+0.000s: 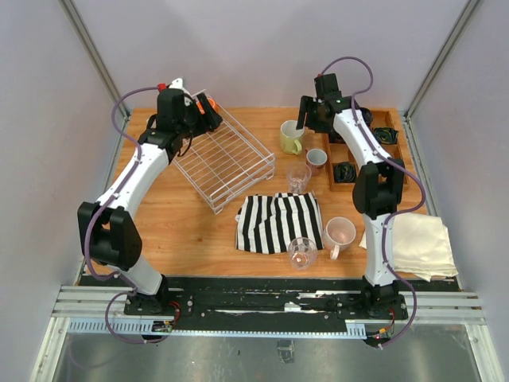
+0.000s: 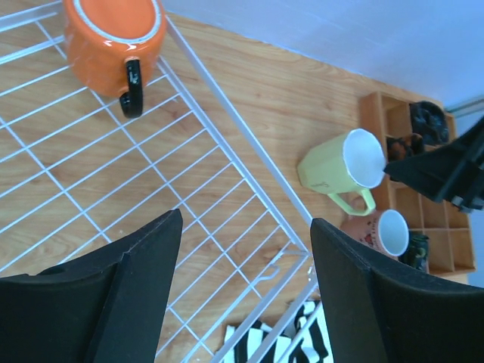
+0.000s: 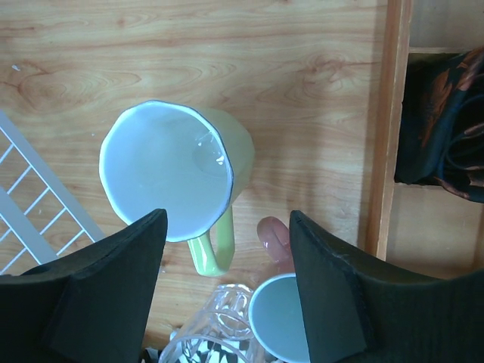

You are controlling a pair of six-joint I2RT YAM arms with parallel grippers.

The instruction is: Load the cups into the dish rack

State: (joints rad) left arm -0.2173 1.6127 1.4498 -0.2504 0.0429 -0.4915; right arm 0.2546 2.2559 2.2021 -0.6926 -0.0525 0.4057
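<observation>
Beneath the right jaws, wide and empty like the left jaws, yellow-green mug (image 3: 172, 170) upright, handle nearward.

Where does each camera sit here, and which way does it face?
Top external: above, behind the bases, looking down at the table; left arm and right arm visible.
Left wrist: above the dish rack, looking down at the orange mug; open left gripper below.
Right wrist: slanting down on the yellow-green mug; open right gripper below.
Shared: both wrist views catch the yellow-green mug.

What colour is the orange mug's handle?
Black handle on the orange mug, clearest in the left wrist view.
</observation>
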